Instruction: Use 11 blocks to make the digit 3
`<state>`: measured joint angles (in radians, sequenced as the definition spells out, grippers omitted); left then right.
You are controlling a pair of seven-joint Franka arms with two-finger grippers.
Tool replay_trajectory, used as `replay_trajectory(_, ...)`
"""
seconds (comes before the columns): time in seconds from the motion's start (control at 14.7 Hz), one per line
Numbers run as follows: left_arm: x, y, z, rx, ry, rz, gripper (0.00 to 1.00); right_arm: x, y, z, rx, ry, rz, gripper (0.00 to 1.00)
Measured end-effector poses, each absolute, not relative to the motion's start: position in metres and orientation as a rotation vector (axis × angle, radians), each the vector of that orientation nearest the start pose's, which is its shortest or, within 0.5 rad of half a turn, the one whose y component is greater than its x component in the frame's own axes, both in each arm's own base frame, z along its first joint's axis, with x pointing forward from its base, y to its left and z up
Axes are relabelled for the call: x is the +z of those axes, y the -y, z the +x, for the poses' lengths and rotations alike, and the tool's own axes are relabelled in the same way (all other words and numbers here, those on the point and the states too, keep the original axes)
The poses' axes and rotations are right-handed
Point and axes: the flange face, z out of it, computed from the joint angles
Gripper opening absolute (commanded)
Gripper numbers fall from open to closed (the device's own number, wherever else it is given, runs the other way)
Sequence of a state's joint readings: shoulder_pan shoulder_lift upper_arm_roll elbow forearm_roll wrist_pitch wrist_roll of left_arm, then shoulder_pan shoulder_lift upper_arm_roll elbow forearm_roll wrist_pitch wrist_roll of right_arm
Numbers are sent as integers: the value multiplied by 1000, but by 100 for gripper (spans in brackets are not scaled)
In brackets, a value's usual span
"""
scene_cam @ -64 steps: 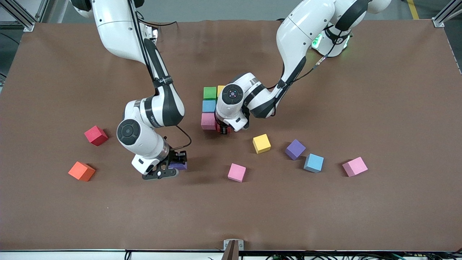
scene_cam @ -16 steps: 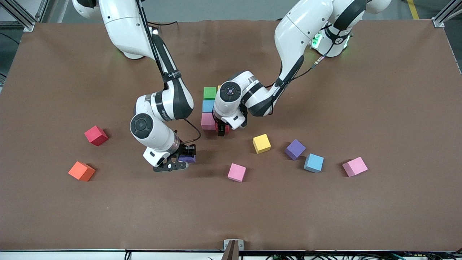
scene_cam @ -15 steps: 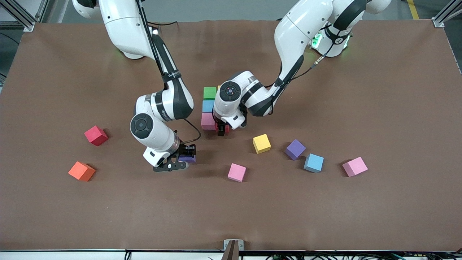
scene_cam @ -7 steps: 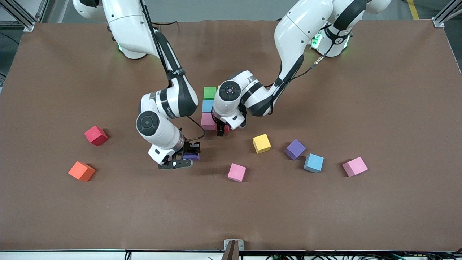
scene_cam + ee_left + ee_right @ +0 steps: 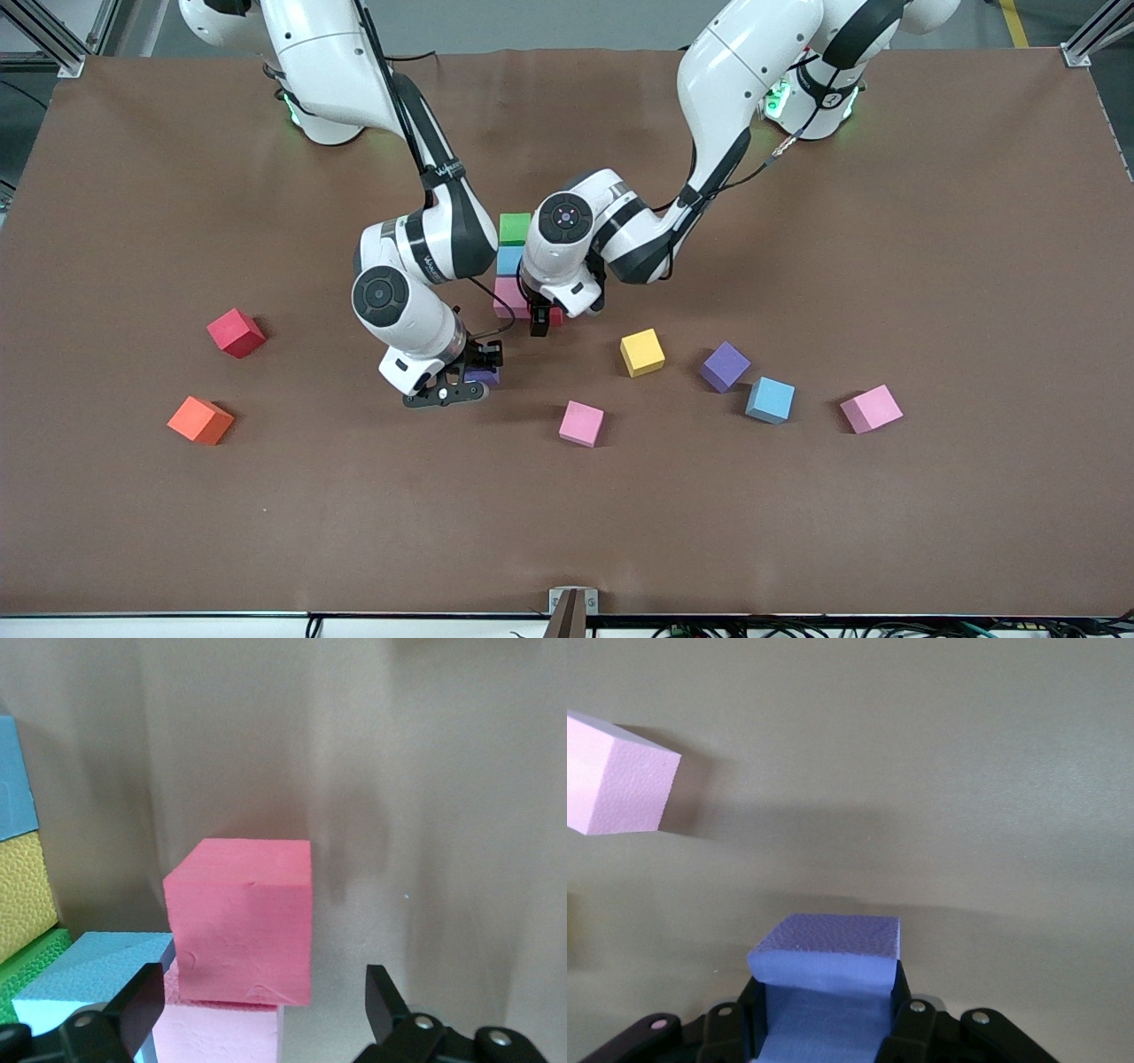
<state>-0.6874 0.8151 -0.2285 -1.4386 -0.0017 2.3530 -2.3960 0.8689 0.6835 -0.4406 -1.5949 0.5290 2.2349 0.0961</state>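
A green block [image 5: 515,228], a light blue block [image 5: 510,260] and a pink block [image 5: 508,297] form a touching column mid-table. A red block [image 5: 239,917] sits beside the pink one [image 5: 221,1036], below the spread fingers of my open left gripper [image 5: 541,321]. A yellow block [image 5: 22,895] adjoins the green one, and another blue block [image 5: 13,780] adjoins the yellow one. My right gripper [image 5: 469,383] is shut on a purple block [image 5: 828,974], well above the table near the column.
Loose blocks lie nearer the front camera: pink [image 5: 581,424], yellow [image 5: 641,352], purple [image 5: 726,366], light blue [image 5: 770,400] and pink [image 5: 871,408] toward the left arm's end. A red block [image 5: 236,332] and an orange cube [image 5: 200,420] lie toward the right arm's end.
My right gripper has carried the purple block toward the column of blocks. The left gripper has opened wider and risen off the red block.
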Motion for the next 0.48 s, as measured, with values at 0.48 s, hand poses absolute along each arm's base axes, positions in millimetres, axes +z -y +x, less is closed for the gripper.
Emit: replay_trajectory(0.48, 256, 548, 478, 212, 2202, -2259, 100, 253, -380, 581, 35, 217, -2990, 27)
